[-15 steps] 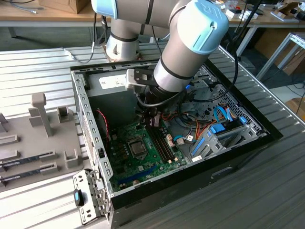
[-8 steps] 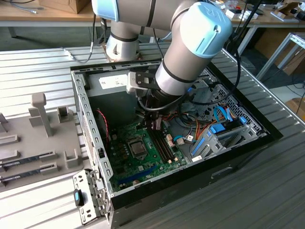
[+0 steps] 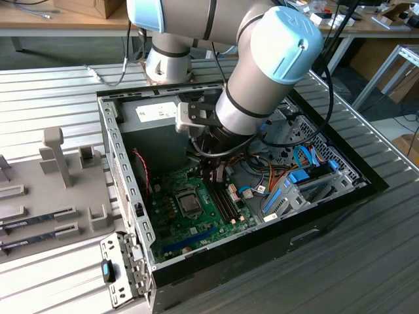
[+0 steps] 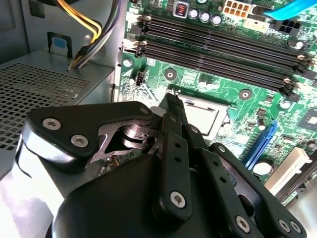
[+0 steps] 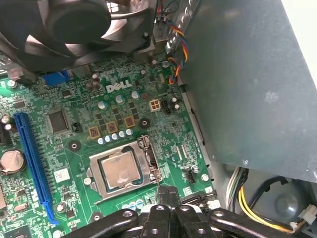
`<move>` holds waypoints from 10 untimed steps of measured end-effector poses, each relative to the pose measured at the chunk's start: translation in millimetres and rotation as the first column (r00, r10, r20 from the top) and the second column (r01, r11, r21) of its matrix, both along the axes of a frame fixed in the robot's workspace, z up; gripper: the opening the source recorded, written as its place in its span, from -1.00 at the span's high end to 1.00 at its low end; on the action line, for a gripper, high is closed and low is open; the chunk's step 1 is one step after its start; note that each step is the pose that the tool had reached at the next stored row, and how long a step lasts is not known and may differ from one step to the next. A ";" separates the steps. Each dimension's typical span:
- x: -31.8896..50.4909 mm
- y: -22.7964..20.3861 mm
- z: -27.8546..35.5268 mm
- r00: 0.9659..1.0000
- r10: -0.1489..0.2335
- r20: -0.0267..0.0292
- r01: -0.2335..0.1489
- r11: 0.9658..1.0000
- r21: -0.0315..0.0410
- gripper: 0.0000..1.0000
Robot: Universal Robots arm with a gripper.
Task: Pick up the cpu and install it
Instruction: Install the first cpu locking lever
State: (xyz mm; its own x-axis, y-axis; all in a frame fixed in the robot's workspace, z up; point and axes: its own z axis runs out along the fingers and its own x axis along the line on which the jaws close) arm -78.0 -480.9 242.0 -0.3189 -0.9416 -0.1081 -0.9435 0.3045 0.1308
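Note:
The cpu (image 5: 119, 170) lies flat in the motherboard's square socket, its silvery top showing inside the metal frame (image 5: 97, 178); the second wrist view shows the cpu (image 4: 207, 115) just beyond my fingertips. The socket's lever (image 5: 151, 159) runs along one side of the frame. My gripper (image 5: 167, 192) hangs low over the board right beside the socket's edge, fingers pressed together with nothing between them. The second wrist view also has the gripper (image 4: 171, 100), its tip pointing at the socket corner. In the exterior view the socket (image 3: 190, 203) sits mid-board below the arm's wrist.
The open computer case (image 3: 124, 170) walls the arm in. Empty memory slots (image 4: 223, 44), a blue expansion slot (image 5: 30, 158), a black fan (image 5: 74, 25), the grey power-supply box (image 5: 247, 79) and loose cables (image 4: 94, 29) crowd around. A grey parts fixture (image 3: 52, 190) stands at the exterior view's left.

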 end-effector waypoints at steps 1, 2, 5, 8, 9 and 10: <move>0.1 -0.1 -0.1 1.000 0.001 0.000 -0.001 1.000 -0.003 0.79; 0.1 -0.2 -0.1 1.000 0.003 0.000 -0.003 1.000 -0.010 0.79; 0.1 -0.2 -0.8 1.000 0.005 0.000 -0.005 1.000 -0.017 0.79; 0.1 -0.5 -2.3 1.000 0.009 0.000 -0.009 0.999 -0.033 0.79; 0.0 -0.5 -2.4 1.000 0.009 0.000 -0.009 0.999 -0.042 0.79; 0.0 -0.5 -2.5 1.000 0.010 0.000 -0.010 0.998 -0.060 0.79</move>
